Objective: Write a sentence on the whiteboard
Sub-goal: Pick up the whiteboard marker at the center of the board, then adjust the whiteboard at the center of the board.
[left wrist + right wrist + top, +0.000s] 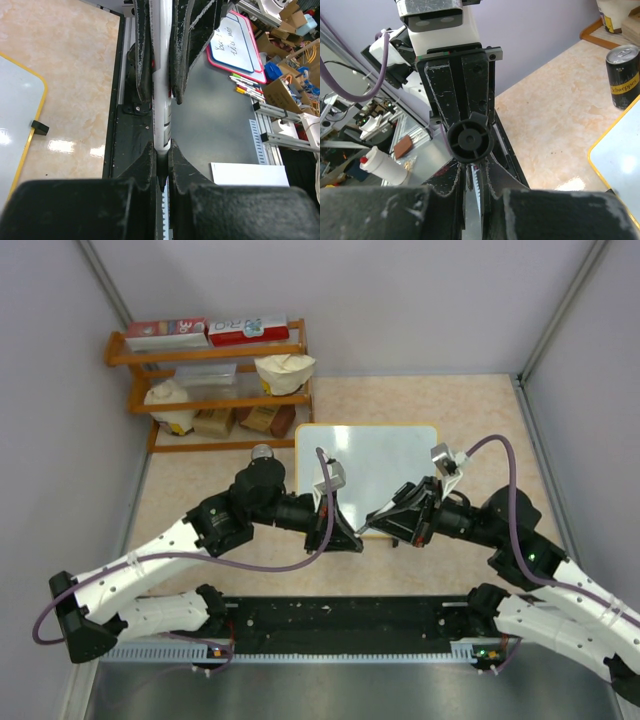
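The whiteboard (372, 462) lies flat mid-table, with a glossy white face and a yellow frame. No written sentence shows on it. Its corner appears in the left wrist view (15, 125) and in the right wrist view (620, 155). My two grippers meet nose to nose at its near edge. A white marker (162, 95) runs between them. My left gripper (350, 538) (161, 147) is shut around its dark tip end. My right gripper (373, 527) (471, 167) is shut on its body. The marker's round black end (470, 141) faces the right wrist camera.
A black Schweppes can (262, 453) (622, 75) stands by the board's far left corner. A wooden shelf (210, 380) with boxes and bags stands at the back left. Grey walls close in both sides. A pink-framed board with writing (235, 42) lies off the table.
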Controlling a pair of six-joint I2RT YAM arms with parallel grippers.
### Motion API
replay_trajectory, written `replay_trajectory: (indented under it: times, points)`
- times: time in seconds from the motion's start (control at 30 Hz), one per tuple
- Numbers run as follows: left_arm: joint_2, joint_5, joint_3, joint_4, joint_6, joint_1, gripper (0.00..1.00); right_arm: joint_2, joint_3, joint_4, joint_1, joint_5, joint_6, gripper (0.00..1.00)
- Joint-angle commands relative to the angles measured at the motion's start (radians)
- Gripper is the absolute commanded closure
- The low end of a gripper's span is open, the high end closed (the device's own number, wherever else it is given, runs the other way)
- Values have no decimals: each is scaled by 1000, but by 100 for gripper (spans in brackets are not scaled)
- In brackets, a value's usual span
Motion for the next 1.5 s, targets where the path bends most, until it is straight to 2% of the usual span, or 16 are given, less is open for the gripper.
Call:
replay_trajectory:
  times: [0.0,0.03,0.1,0.13,0.23,0.3,0.43,0.6,0.7,0.87,1.03,1.13,1.17,1.33,1.47]
  points:
    - [-7,-21,37,9,15,1,95,-21,10,12,0,27,7,100]
    - [-10,-36,37,-7,15,1,87,-35,8,12,1,47,6,100]
    - [-24,-79,28,-19,7,1,59,-50,8,-51,1,113,-7,100]
    - [-46,-120,5,-21,3,1,35,-59,5,-71,1,138,-11,100]
    - [-116,-215,-82,10,-43,2,15,-92,-13,-129,0,240,-19,100]
    - [-154,-286,-125,21,-84,2,10,-113,-30,-176,1,328,-17,100]
    - [-234,-456,-225,-13,-160,2,7,-141,-58,-232,1,420,-16,100]
    - [-285,-712,-312,-77,-302,4,8,-168,-105,-247,1,429,-17,100]
    - [-274,-818,-349,-87,-332,4,8,-170,-130,-250,1,429,-30,100]
    - [-221,-910,-354,-119,-355,15,7,-176,-154,-259,1,468,-46,100]
    - [-138,-840,-337,-113,-342,102,6,-187,-174,-259,1,494,-48,100]
    - [-104,-757,-351,-58,-318,244,6,-182,-177,-259,1,504,-54,100]
    - [-101,-690,-360,-35,-310,274,6,-179,-179,-259,1,512,-60,100]
    - [-80,-546,-418,126,-286,438,7,-178,-170,-244,1,509,-57,100]
    - [-60,-463,-475,303,-283,504,7,-158,-153,-221,-12,462,-74,100]
